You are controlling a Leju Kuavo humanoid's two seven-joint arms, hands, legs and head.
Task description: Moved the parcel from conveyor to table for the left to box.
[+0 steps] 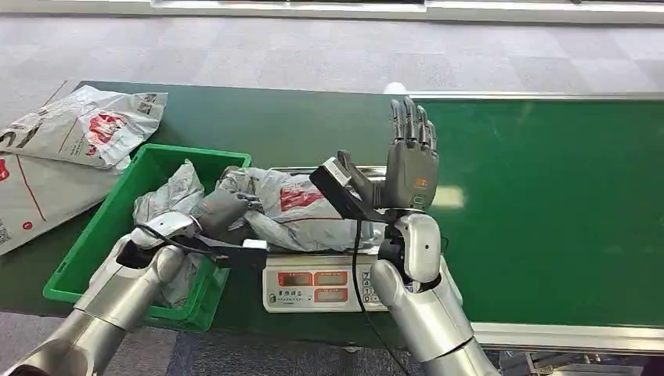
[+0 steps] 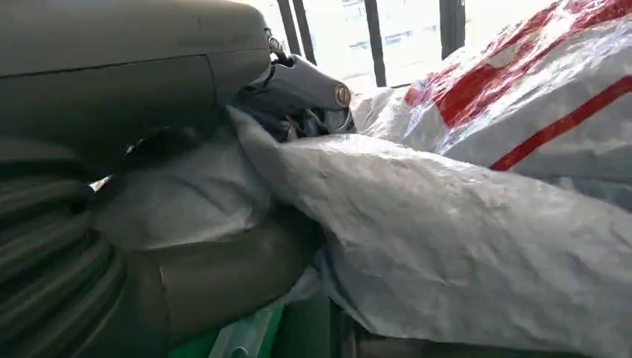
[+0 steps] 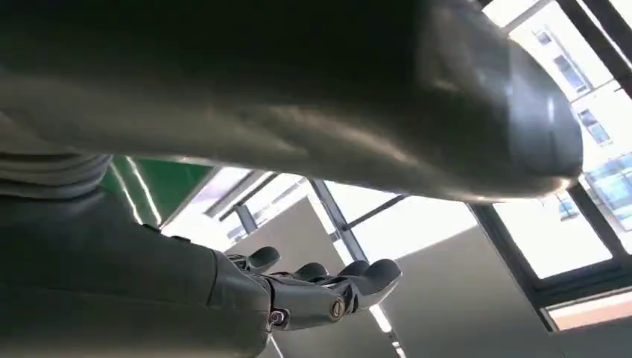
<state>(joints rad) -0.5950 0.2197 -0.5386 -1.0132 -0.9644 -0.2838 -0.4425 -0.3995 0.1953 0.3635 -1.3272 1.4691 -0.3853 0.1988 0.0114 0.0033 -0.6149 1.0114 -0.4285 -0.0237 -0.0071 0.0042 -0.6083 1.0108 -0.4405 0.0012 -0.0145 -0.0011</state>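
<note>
One grey parcel [image 1: 294, 207] with red print lies on the scale [image 1: 317, 286], beside the green crate [image 1: 94, 251] on the table [image 1: 274, 117]. Left hand [image 1: 223, 211] grips its near end, fingers [image 2: 298, 82] curled into the wrap. Right hand [image 1: 411, 157] stands raised above the scale, fingers [image 3: 335, 287] straight and apart, holding nothing.

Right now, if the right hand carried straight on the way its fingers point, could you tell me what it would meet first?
Nothing, as far as I can judge: the right hand is open and raised, its fingers pointing upward above the green conveyor belt. Its wrist view shows only ceiling and windows ahead.
</note>
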